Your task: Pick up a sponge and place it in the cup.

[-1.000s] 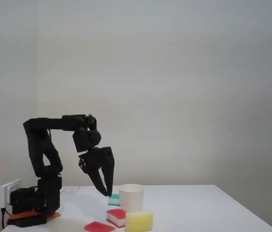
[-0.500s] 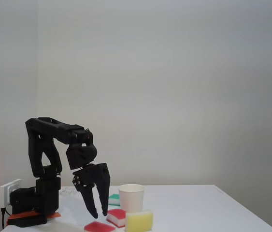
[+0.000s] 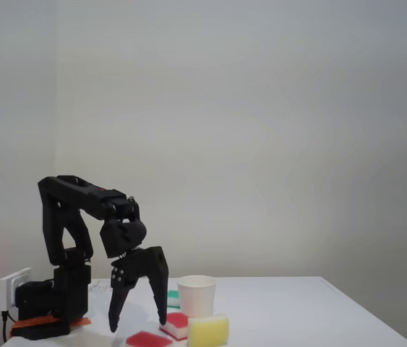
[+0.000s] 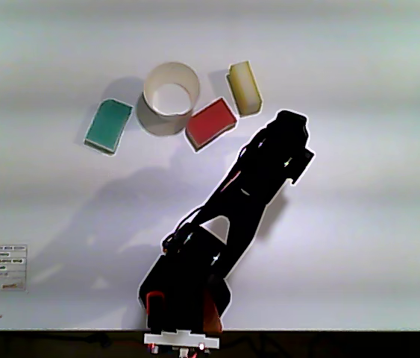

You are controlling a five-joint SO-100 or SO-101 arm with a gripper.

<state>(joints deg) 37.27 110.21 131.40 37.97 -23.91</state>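
Now, gripper: matte black plastic, two long tapered fingers spread wide and pointing down at the table, grasping nothing; in the fixed view the tips straddle a flat red sponge at the table's front edge.
Arm: black, jointed and angular, folded forward from its base; from above it hides whatever lies under the gripper.
Sponge: small rectangular block, red top over a white layer, soft-looking, lying flat just beside the cup and close to the gripper's far fingertip in the fixed view.
Cup: plain white paper, round, slightly tapered with a rolled rim, upright, open mouth showing from above.
Yellow sponge: pale, thick block, just beside the red-topped one, on the side away from the cup.
Green sponge: teal top with a white edge, on the cup's other side.
Table: smooth white surface.
Wall: plain, light grey.
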